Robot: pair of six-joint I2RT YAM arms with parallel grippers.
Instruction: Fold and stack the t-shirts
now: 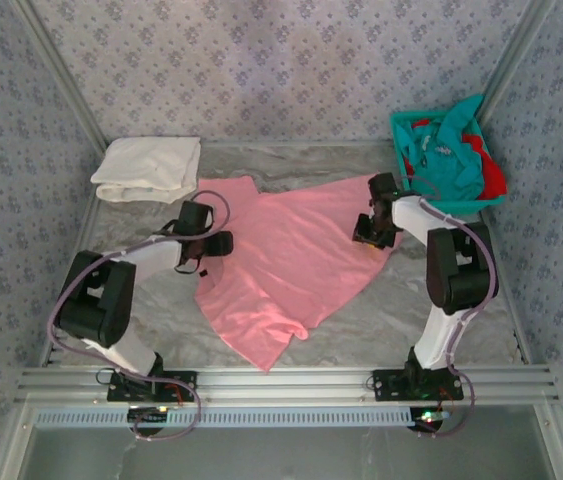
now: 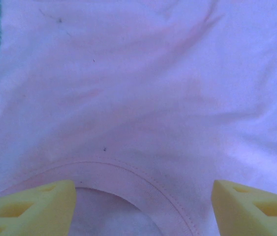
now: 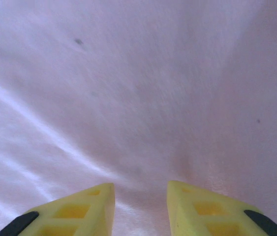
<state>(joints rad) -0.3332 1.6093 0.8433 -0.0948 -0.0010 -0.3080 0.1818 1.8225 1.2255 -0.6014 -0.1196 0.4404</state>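
A salmon pink t-shirt lies spread out on the table's middle. My left gripper hovers over its left part. Its yellow fingers stand wide apart, open, with the shirt's collar curving between them. My right gripper is low over the shirt's right edge. Its fingers stand a narrow gap apart, open, with pink cloth creased under the gap. A cream-white t-shirt lies folded at the back left. Teal and red t-shirts are heaped in the basket.
The teal mesh basket stands in the back right corner. Patterned walls close the table in at the back and both sides. A metal rail runs along the near edge. Bare marbled tabletop shows in front of the pink shirt.
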